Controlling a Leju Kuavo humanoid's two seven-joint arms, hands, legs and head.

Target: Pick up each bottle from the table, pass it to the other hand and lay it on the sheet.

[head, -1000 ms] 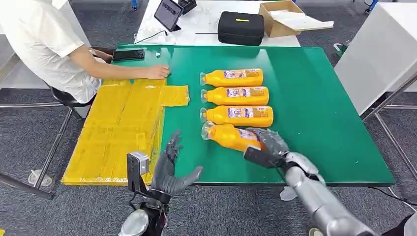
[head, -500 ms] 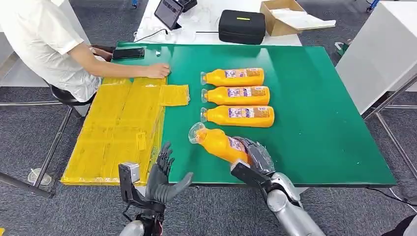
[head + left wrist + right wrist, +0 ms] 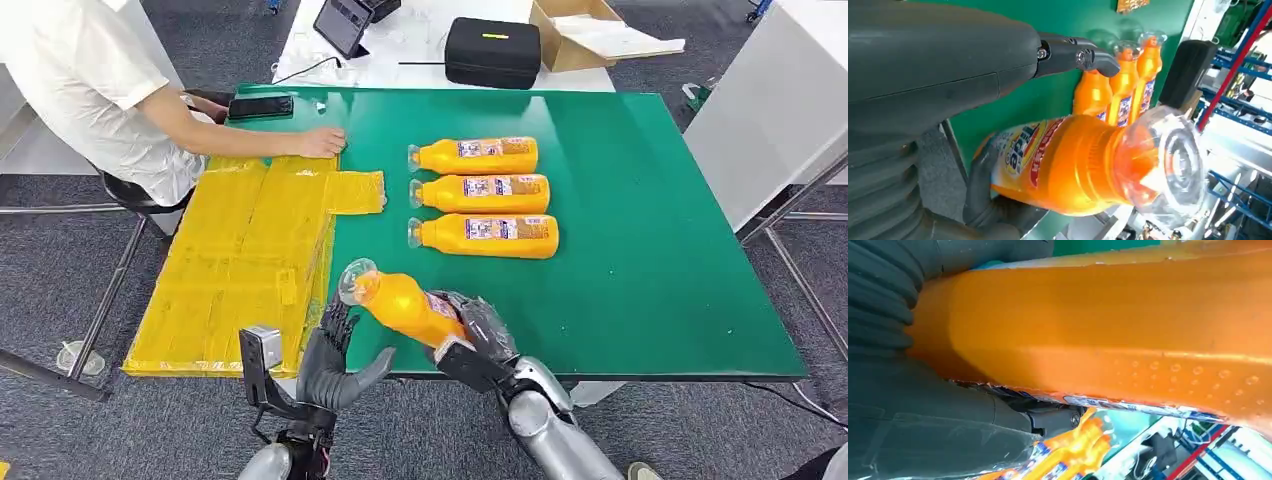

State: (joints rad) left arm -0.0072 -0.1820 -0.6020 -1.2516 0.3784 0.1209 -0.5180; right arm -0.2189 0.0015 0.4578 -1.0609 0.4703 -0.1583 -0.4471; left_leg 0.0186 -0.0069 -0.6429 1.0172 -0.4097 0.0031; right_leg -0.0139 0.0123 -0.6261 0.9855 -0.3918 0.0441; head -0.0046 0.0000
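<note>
Over the desk's (image 3: pixel 650 300) near edge, we have carried the bottle (image 3: pixel 405 305) off its row toward our left hand (image 3: pixel 335 360), so the handover is close. Our right hand (image 3: pixel 475 330) grips its base; left fingers (image 3: pixel 340 315) stay spread beneath the neck. Room lies leftward over the yellow sheet (image 3: pixel 240 270).

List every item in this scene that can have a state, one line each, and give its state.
Orange plastic bottle with clear cap: lifted, tilted, held by right hand.
Left hand: open, empty, beside the bottle.
Three orange bottles: lying flat on green table.
Yellow sheet: spread flat, bare.
</note>
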